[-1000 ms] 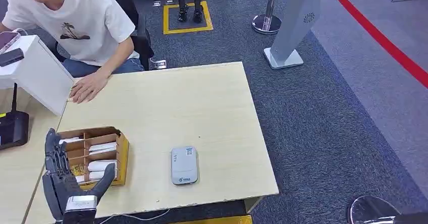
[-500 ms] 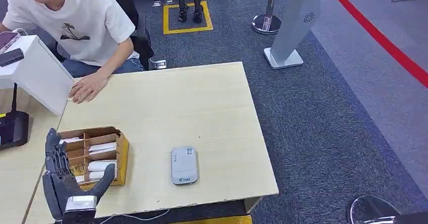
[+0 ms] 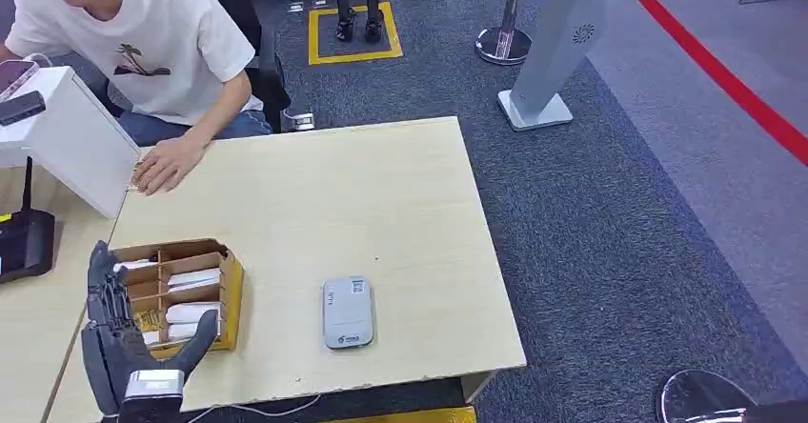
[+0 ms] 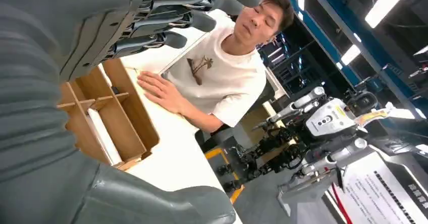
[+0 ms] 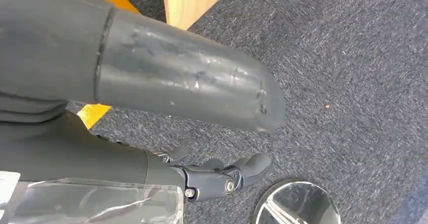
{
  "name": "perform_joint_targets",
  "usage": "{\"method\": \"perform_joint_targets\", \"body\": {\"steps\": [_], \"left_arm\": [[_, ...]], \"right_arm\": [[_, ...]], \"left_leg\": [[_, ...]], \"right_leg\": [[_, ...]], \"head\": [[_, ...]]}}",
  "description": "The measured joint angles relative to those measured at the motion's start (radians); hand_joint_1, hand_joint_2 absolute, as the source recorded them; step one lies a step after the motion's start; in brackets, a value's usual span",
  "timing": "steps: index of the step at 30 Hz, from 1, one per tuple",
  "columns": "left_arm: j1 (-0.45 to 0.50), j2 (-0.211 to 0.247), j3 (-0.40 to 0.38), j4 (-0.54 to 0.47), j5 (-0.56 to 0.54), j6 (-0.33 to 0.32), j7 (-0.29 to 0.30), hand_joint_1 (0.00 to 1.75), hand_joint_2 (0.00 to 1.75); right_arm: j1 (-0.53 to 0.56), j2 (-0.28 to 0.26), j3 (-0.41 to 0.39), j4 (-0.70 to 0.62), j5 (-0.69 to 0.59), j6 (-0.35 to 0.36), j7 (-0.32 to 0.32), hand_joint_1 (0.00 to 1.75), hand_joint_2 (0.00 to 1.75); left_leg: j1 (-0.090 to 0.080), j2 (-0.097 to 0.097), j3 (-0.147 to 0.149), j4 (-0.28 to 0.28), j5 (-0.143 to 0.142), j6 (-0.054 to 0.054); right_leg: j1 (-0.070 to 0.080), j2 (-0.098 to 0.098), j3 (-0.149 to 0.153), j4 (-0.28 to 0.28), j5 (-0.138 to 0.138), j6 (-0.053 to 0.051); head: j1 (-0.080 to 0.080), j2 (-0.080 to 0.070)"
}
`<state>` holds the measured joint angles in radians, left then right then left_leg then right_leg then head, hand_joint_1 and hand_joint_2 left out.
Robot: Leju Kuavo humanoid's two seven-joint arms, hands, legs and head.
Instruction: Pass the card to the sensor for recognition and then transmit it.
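My left hand (image 3: pixel 119 332) stands upright at the table's near left corner, fingers spread and empty, just left of a cardboard divider box (image 3: pixel 232 290). White cards (image 3: pixel 193 278) lie in its compartments. The grey card sensor (image 3: pixel 347 312) lies flat near the table's front edge, to the right of the box. In the left wrist view the hand's fingers (image 4: pixel 166 12) and thumb (image 4: pixel 151 206) frame the box (image 4: pixel 134 113) and a card (image 4: pixel 103 135) without touching them. My right hand (image 5: pixel 101 158) hangs beside the table over the carpet, its fingers (image 5: pixel 227 176) loosely bent around nothing.
A person in a white T-shirt (image 3: pixel 152 42) sits at the far left corner, one hand (image 3: pixel 167 164) resting on the wooden table (image 3: pixel 314 194). A white box (image 3: pixel 67 137) and a black device (image 3: pixel 24 242) stand to the left. A round chrome base (image 3: pixel 700 396) sits on the carpet at the right.
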<state>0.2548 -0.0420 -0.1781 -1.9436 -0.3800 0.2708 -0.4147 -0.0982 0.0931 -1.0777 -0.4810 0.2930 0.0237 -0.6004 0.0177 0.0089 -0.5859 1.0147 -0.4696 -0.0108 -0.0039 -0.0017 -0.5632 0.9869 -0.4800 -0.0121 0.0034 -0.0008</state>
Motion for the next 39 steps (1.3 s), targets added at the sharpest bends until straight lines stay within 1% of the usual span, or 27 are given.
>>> {"method": "perform_joint_targets", "body": {"steps": [14,16,17,18,20,24,28,31,35,39], "left_arm": [[-0.005,0.009,0.000,0.000,-0.015,-0.006,0.005,0.00,1.75],[-0.007,0.010,0.000,0.000,-0.028,-0.006,0.014,0.00,1.75],[-0.008,0.013,0.000,0.000,-0.043,-0.006,0.026,0.00,1.75],[-0.008,0.018,0.000,0.000,-0.067,-0.011,0.051,0.00,1.75],[-0.009,0.036,0.000,0.000,-0.120,-0.035,0.113,0.00,1.75],[-0.016,0.080,0.000,0.000,-0.172,-0.083,0.193,0.00,1.75],[-0.030,0.131,0.006,0.000,-0.233,-0.145,0.287,0.00,1.75],[-0.050,0.182,0.023,0.000,-0.252,-0.200,0.337,0.00,1.75],[-0.073,0.235,0.040,0.000,-0.268,-0.261,0.376,0.00,1.75],[-0.106,0.309,0.056,0.009,-0.275,-0.350,0.433,0.00,1.75]], "right_arm": [[0.003,0.000,0.000,0.000,-0.001,0.000,0.000,0.00,0.00],[0.003,0.000,0.000,0.000,-0.001,0.000,0.000,0.00,0.00],[0.004,0.000,0.000,0.000,-0.001,0.000,0.000,0.00,0.00],[0.004,0.000,0.000,0.000,-0.001,0.000,0.000,0.00,0.00],[0.005,0.000,0.000,0.000,-0.005,0.000,0.000,0.00,0.00],[0.007,0.000,-0.002,0.002,-0.010,0.001,0.002,0.00,0.00],[0.008,0.000,-0.006,0.004,-0.009,0.001,0.002,0.00,0.00],[0.010,0.000,-0.011,0.004,-0.007,0.005,0.001,0.00,0.00],[0.012,-0.001,-0.014,0.004,-0.001,0.006,0.002,0.00,0.00],[0.011,-0.002,-0.014,0.008,0.004,0.006,0.003,0.00,0.00]], "left_leg": [[0.000,0.000,0.000,0.000,0.000,0.000],[0.000,0.000,0.000,0.000,0.000,0.000],[0.000,0.000,0.000,0.000,0.000,0.000],[0.000,0.000,0.000,0.000,0.000,0.000],[0.000,0.000,0.000,0.000,0.000,0.000],[0.000,0.000,0.000,0.000,0.000,0.000],[0.000,0.000,0.000,0.000,0.000,0.000],[0.000,0.000,0.000,0.000,0.000,0.000],[0.000,0.000,0.000,0.000,0.000,0.000],[0.000,0.000,0.000,0.000,0.000,0.000]], "right_leg": [[0.000,0.000,0.000,0.000,0.000,0.000],[0.000,0.000,0.000,0.000,0.000,0.000],[0.000,0.000,0.000,0.000,0.000,0.000],[0.000,0.000,0.000,0.000,0.000,0.000],[0.000,0.000,0.000,0.000,0.000,0.000],[0.000,0.000,0.000,0.000,0.000,0.000],[0.000,0.000,0.000,0.000,0.000,0.000],[0.000,0.000,0.000,0.000,0.000,0.000],[0.000,0.000,0.000,0.000,0.000,0.000],[0.000,0.000,0.000,0.000,0.000,0.000]], "head": [[0.000,0.000],[0.000,0.000],[0.000,0.000],[0.000,0.000],[0.000,0.000],[0.000,0.000],[0.000,0.000],[0.000,0.000],[0.000,0.000],[0.000,0.000]]}}
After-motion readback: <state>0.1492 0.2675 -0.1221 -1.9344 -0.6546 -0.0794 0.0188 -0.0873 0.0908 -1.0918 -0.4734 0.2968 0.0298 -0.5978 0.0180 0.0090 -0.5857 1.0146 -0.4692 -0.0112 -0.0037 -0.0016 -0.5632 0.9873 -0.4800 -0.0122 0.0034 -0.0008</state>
